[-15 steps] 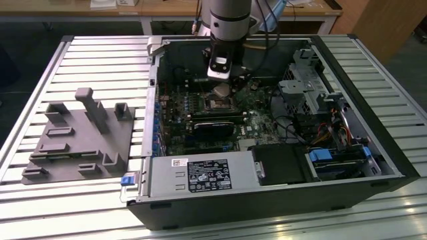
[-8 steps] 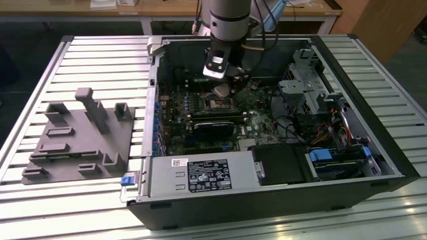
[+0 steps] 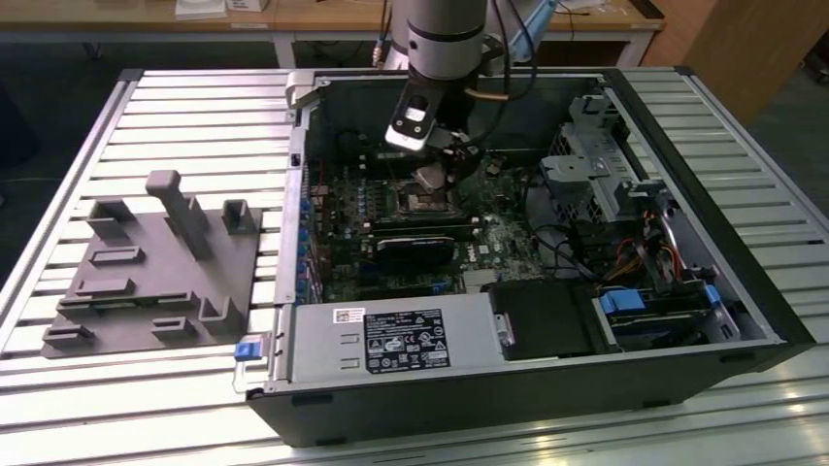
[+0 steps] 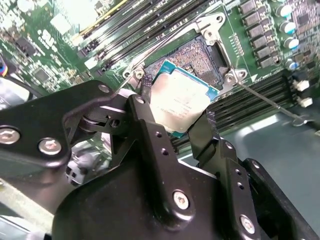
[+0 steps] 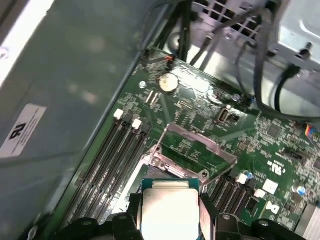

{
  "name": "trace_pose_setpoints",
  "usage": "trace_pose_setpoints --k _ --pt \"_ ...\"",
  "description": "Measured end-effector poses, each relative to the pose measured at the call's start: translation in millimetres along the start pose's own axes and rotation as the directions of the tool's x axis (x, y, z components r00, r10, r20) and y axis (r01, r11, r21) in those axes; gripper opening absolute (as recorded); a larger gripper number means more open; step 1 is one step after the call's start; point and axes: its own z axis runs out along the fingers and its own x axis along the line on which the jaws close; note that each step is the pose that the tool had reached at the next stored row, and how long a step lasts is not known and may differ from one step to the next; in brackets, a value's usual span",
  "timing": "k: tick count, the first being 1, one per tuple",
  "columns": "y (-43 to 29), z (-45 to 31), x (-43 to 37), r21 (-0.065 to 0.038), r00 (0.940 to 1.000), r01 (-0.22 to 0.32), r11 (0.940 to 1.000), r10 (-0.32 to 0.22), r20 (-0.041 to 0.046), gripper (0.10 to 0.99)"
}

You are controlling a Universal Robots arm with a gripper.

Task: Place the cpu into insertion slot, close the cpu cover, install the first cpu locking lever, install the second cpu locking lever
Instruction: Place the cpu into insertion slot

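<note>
The cpu [image 4: 181, 100], a flat square chip with a dull metal top, is clamped between the black fingers [image 4: 150, 127] of my gripper [image 4: 177, 105]. It hangs tilted just over the insertion slot [image 4: 197, 55], whose dark pin field lies uncovered inside a silvery rim. In the first wrist view the cpu [image 5: 170, 210] sits in the gripper [image 5: 170, 214], and the cpu cover [image 5: 200, 145] stands flipped open beyond the insertion slot [image 5: 172, 171]. A thin wire locking lever [image 4: 270, 102] is swung out beside the socket. In the exterior view the gripper [image 3: 434, 175] reaches into the case over the green board.
Long black memory slots [image 4: 135, 25] flank the socket. A black expansion card [image 3: 421, 243], the power supply [image 3: 388, 340], the drive cage [image 3: 583, 175] and loose cables [image 5: 260, 65] crowd the open case. A grey fixture plate [image 3: 143, 272] lies on the slatted table at the exterior view's left.
</note>
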Motion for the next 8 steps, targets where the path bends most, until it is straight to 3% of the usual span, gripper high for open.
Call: trace_pose_setpoints --k 8 --pt "0.0 0.4 0.0 -0.002 0.9930 -0.118 0.9930 0.118 0.0102 0.541"
